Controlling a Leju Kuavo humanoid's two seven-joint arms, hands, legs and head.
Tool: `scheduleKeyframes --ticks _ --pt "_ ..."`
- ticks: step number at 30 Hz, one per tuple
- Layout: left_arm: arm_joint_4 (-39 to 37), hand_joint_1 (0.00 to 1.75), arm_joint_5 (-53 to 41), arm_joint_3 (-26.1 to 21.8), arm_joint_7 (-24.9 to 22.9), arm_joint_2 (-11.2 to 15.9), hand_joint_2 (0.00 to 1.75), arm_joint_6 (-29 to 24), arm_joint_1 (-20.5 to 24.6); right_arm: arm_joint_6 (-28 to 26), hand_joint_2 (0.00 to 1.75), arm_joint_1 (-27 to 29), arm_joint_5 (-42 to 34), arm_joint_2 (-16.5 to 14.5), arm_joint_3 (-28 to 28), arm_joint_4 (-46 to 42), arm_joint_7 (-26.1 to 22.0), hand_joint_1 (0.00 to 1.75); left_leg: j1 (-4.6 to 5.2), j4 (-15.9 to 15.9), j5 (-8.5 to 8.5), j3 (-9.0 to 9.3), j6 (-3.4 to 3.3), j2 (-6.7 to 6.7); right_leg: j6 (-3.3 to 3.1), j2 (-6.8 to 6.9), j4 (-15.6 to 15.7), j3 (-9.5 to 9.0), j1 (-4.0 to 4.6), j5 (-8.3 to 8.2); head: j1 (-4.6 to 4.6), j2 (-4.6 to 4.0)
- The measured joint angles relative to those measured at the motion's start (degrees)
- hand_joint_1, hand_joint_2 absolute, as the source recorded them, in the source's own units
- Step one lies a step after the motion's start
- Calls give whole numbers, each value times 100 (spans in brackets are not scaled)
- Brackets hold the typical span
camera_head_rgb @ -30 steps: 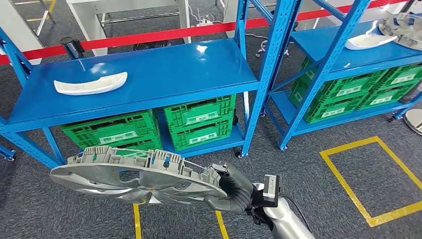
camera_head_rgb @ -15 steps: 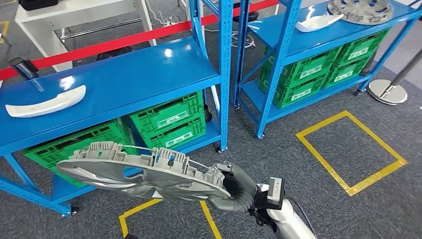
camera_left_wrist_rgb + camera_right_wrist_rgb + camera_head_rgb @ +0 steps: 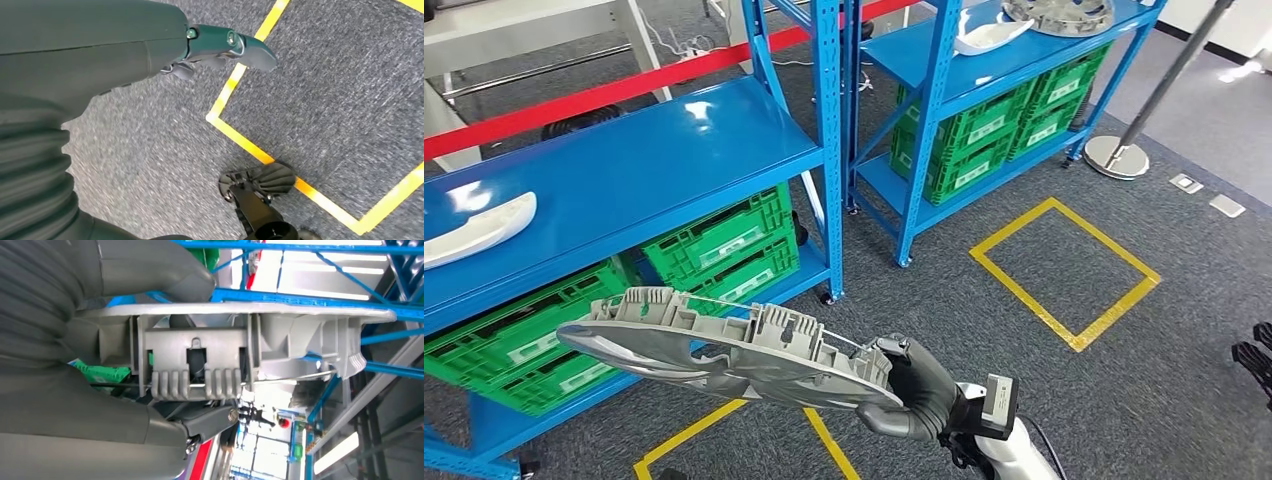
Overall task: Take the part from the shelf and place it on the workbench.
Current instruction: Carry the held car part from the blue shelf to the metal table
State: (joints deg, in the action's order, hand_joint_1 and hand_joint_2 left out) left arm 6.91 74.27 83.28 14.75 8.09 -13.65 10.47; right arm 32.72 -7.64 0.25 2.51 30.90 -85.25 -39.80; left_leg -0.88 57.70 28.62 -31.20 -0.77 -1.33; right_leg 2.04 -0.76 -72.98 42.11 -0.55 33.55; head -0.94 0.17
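R hand (image 3: pixel 919 390) fingers grip grey part (image 3: pixel 724 345) rim, off shelf (image 3: pixel 624 170) edge; L hand (image 3: pixel 125 45) fingers apart, empty.

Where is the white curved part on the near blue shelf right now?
In the head view the white curved part lies at the far left on the top of the near blue shelf, above the green crates.

Crates (image 3: pixel 714 245) sit under the shelf (image 3: pixel 624 170), behind the part (image 3: pixel 724 345).

Bright, even light; shelf-top glare
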Motion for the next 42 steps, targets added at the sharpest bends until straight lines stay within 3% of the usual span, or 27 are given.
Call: scheduleKeyframes --ticks 1,2,3,5,7,10,12,14,16,17,19,21,23,25,27,29,31,32,33,34,36,38,40,41,42 --pt "-1 0 -5 1 -13 7 175 2 13 0 175 22 15 2 -14 -8 1 175 4 5 3 -5 -1 -83 12 16 -171 72 -6 27 4 0" --pt "-1 0 -15 2 -23 13 175 9 35 0 175 37 28 5 -31 -11 3 175 5 11 7 -7 2 -162 15 36 -106 23 -10 -55 8 0" --pt "-1 0 -27 4 -28 15 175 21 62 0 175 46 37 8 -54 -14 6 175 5 19 14 -6 9 -233 7 78 190 -148 -11 -219 14 0" --pt "-1 0 -58 15 -40 15 175 45 123 -1 175 47 45 11 -101 -38 7 175 24 45 41 2 44 -356 -44 304 1002 -605 18 -522 27 0" --pt "0 0 -90 36 -65 14 175 54 181 -10 175 48 68 12 -141 -83 2 175 51 59 63 12 98 -452 -118 437 1413 -812 59 -614 29 0" --pt "5 0 -131 79 -96 3 175 55 288 -21 175 93 125 13 -201 -144 0 175 50 48 84 39 192 -547 -219 271 1474 -791 60 -652 22 0" --pt "8 0 -157 96 -104 -1 175 61 350 -14 175 115 139 13 -233 -167 2 175 24 296 270 -53 247 -315 -283 157 1525 -802 14 -697 5 0" --pt "10 0 -178 120 -121 -2 175 83 364 10 175 115 128 12 -245 -169 2 175 0 997 642 -361 287 3 -311 32 1537 -801 -7 -714 -43 0" --pt "11 0 -183 150 -137 -3 175 97 355 49 175 108 106 11 -244 -149 4 175 -8 1616 835 -658 316 103 -313 -125 1532 -798 -9 -718 -76 0" --pt "11 0 -181 160 -133 -2 175 97 352 69 175 98 92 11 -244 -131 6 175 -12 1647 766 -687 324 115 -309 -205 1525 -798 -12 -719 -81 0" --pt "11 0 -177 174 -92 8 175 96 354 101 175 61 58 11 -244 -90 10 175 -39 1055 353 -441 334 198 -278 -362 1496 -798 -29 -715 -89 0" --pt "10 0 -164 178 -33 21 175 63 351 114 175 2 22 11 -244 -59 10 175 -77 360 79 -144 332 457 -206 -510 1449 -762 -37 -710 -103 0" --pt "10 0 -132 179 11 26 175 -40 344 107 175 -45 -7 12 -244 -45 10 175 -79 140 68 -66 286 591 -113 -638 1434 -693 -42 -739 -107 0" --pt "10 0 -91 181 32 26 175 -206 353 91 175 -58 -27 14 -246 -38 9 175 -65 126 44 -74 196 477 -31 -724 1455 -648 -63 -781 -100 0" --pt "7 0 -62 181 39 37 175 -338 373 80 175 -70 -36 15 -249 -36 10 175 -58 102 15 -69 102 338 12 -462 1301 -558 -45 -695 -57 0" --pt "2 0 -46 181 42 60 175 -381 368 80 175 -96 -37 15 -246 -33 9 175 -25 91 11 -69 32 178 25 -76 730 -280 -21 -393 1 0" --pt "-1 0 -39 181 42 85 175 -384 350 84 175 -107 -37 15 -242 -16 8 175 15 98 21 -76 -2 6 25 31 49 39 -25 -114 19 0" --pt "-2 0 -38 181 42 95 175 -383 348 87 175 -107 -37 15 -240 2 8 175 29 101 26 -79 -9 -75 15 40 -83 90 -24 -101 21 0" --pt "-3 0 -36 181 42 101 175 -382 348 92 175 -108 -38 15 -240 23 10 175 41 105 30 -79 -13 -152 -4 52 -5 31 -18 -182 25 0" --pt "-3 0 -35 181 42 103 175 -382 349 98 175 -112 -39 15 -240 40 11 175 52 107 34 -76 -13 -222 -36 96 292 -146 -5 -336 29 0" --pt "-1 0 -32 181 39 101 175 -384 348 109 175 -140 -42 15 -240 55 12 175 80 110 50 -63 2 -351 -133 358 1055 -576 59 -581 31 0" --pt "1 0 -15 181 33 96 175 -392 339 113 175 -176 -45 13 -240 57 8 175 90 103 66 -43 52 -463 -205 517 1416 -759 122 -641 26 0" --pt "3 0 4 182 31 83 175 -401 330 115 175 -194 -42 13 -240 65 5 175 88 75 78 -11 115 -586 -244 390 1458 -757 127 -672 26 0" --pt "4 0 10 182 35 78 175 -407 328 114 175 -198 -37 13 -240 68 4 175 82 87 105 -1 143 -562 -266 321 1494 -768 111 -697 26 0" --pt "5 0 13 182 49 74 175 -411 325 112 175 -210 -30 13 -240 75 5 175 74 172 176 -27 169 -455 -291 254 1530 -782 86 -726 20 0"
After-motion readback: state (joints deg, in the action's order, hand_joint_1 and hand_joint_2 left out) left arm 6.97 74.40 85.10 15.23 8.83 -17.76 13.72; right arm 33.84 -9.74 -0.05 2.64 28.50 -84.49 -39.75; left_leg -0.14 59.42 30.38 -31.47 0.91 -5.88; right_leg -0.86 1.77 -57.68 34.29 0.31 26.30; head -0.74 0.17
